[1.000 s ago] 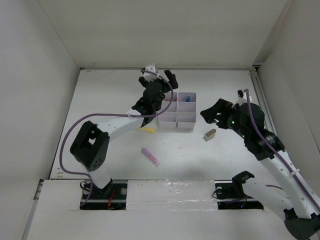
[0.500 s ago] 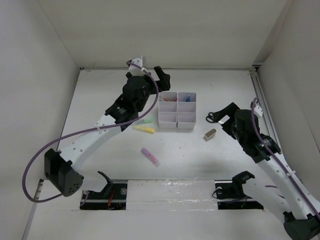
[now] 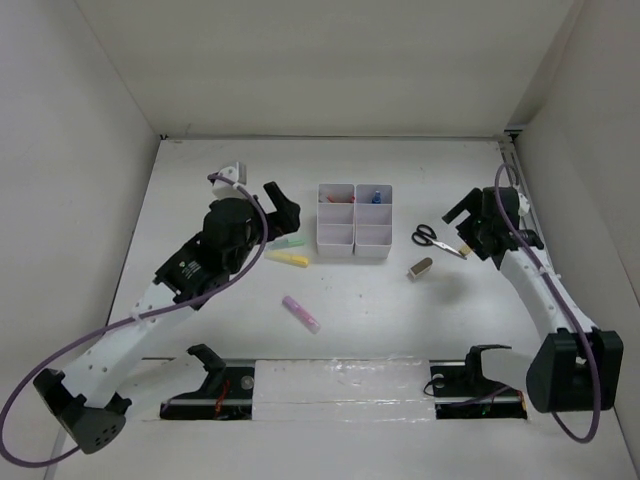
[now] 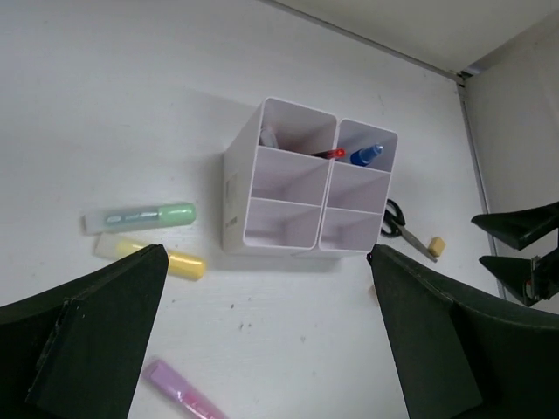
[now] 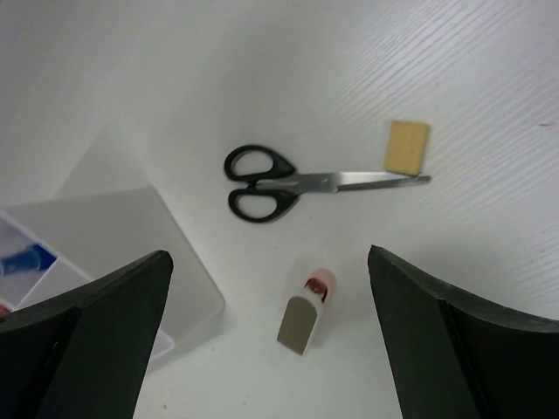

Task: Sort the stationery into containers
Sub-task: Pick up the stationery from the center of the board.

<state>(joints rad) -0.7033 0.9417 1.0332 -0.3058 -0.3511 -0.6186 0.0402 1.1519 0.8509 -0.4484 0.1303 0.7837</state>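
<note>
Stationery [image 3: 300,313] is in neither gripper. The left gripper [image 3: 281,203] hangs released, jaws spread wide with nothing between them, above the bench [image 3: 380,310] just left of the white six-compartment tray [image 4: 234,196]. Close below it lie the green highlighter [image 4: 140,216] and the yellow highlighter [image 4: 157,257], side by side and roughly parallel, just left of the tray. The pink highlighter [image 4: 179,393] lies apart from them, nearer the arm bases. In the tray, the thin red pen [image 4: 325,154] leans in the far left compartment and the blue piece [image 4: 367,155] stands in the far right one. The right gripper [image 3: 462,228] is also released and empty, jaws wide, over the bench to the right of the tray. Beneath it the black-handled scissors [image 5: 279,183] lie flat and closed, handles toward the tray. A tan square [image 5: 407,145] touches the blade tips. A small beige block [image 5: 306,314] with a reddish end lies near the scissors, on the side toward the bases, clear of them.
</note>
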